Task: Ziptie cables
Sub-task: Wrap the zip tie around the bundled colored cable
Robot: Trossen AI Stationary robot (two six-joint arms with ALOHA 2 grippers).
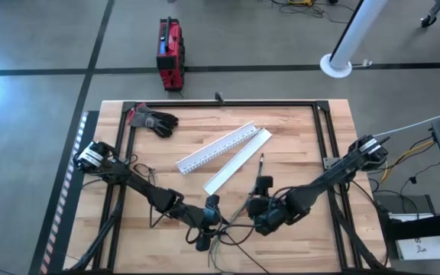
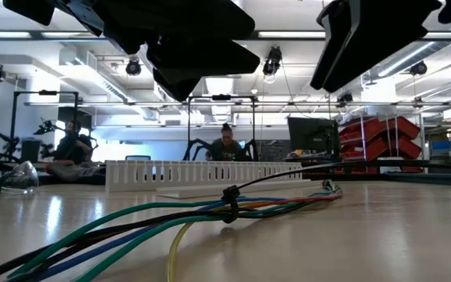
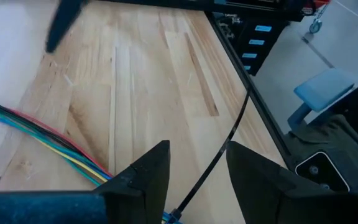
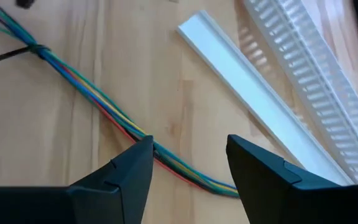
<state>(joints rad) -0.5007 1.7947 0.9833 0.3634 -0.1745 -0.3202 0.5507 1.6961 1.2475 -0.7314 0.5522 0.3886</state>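
Spanning the near half of the table [image 1: 296, 130], the cables [image 2: 171, 213] are shown already cinched by a black ziptie [image 2: 229, 194]. Both the left gripper [image 3: 194, 180] and right gripper [image 4: 188, 168] are released above them; a careless descent could snag the ziptie's loose tail.

The wooden counter [image 1: 296, 137] carries a white slotted channel [image 1: 216, 148] beside its flat lid [image 1: 239, 161], black gloves [image 1: 153, 120] far left, and the cables [image 4: 104, 102] near
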